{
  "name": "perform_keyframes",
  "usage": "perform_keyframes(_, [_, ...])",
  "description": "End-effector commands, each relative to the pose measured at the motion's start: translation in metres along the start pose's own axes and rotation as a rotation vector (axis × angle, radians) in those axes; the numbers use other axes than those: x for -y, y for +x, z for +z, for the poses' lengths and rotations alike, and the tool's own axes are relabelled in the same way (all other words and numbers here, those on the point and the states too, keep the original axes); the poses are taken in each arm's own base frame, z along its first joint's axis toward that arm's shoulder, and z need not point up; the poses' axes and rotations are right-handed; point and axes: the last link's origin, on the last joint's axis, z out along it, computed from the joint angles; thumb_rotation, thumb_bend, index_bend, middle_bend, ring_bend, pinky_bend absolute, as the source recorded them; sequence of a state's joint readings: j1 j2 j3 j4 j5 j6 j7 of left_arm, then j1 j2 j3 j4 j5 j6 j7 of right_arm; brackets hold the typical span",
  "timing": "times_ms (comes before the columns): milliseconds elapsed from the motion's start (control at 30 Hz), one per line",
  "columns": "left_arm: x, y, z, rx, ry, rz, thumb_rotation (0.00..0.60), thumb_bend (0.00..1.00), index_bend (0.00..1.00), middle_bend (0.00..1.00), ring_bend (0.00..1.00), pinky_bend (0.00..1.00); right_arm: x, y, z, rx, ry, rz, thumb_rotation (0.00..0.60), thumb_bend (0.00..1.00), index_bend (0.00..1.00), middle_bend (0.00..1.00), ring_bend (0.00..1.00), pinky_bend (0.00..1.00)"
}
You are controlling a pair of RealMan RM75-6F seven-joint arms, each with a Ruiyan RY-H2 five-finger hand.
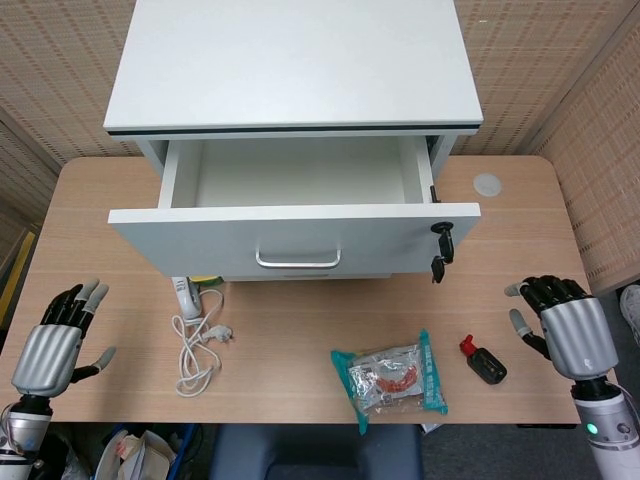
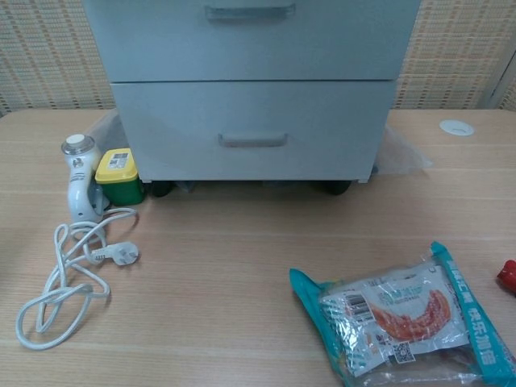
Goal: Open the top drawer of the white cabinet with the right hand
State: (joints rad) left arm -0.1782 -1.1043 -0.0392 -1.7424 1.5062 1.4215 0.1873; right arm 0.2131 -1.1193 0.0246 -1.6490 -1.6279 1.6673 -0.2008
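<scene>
white cabinet (image 1: 290, 60): stood at the back of the wooden surface (image 1: 300, 350), its lower front filling the top of the chest view.
top drawer (image 1: 295, 238): was pulled well out over the surface, inside bare, a metal handle (image 1: 297, 262) on its front and a key (image 1: 441, 240) hanging at its right end.
lower drawer (image 2: 251, 129): was closed, seen in the chest view only.
right hand (image 1: 565, 328): was over the surface's right edge, well apart from the drawer, fingers (image 1: 540, 292) half curled and holding nothing.
left hand (image 1: 48, 350): was at the near left corner, fingers loosely apart, nothing in them.
snack packet (image 1: 390, 378): lay flat near the front edge, right of centre.
black and red item (image 1: 483, 361): lay just right of the packet, between it and the right hand; what it was could not be told.
white appliance (image 2: 76, 185): stood left of the cabinet's foot, its cord (image 2: 68, 274) looped on the surface.
green box (image 2: 119, 175): sat just beside the appliance, against the cabinet.
</scene>
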Motion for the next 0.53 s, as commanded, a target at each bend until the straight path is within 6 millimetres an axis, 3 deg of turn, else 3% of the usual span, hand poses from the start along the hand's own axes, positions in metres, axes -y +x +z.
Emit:
perform_keyframes(33, [0.0, -0.001, -0.001, -0.007, 0.002, -0.001, 0.6, 0.25, 0.0, 0.0, 0.0, 0.09, -0.014, -0.012, -0.014, 0.043, -0.059, 0.026, 0.6, 0.32, 0.34, 0.38, 0.32, 0.42])
perform_keyframes(200, [-0.001, -0.005, -0.002, -0.019, 0.004, -0.011, 0.6, 0.25, 0.0, 0.0, 0.0, 0.09, -0.024, -0.025, -0.029, 0.083, -0.12, 0.055, 0.6, 0.32, 0.34, 0.33, 0.27, 0.38])
perform_keyframes(533, [-0.004, -0.011, -0.002, -0.011, -0.002, -0.017, 0.6, 0.25, 0.0, 0.0, 0.0, 0.09, -0.033, -0.037, -0.048, 0.16, -0.177, 0.113, 0.6, 0.32, 0.34, 0.33, 0.27, 0.37])
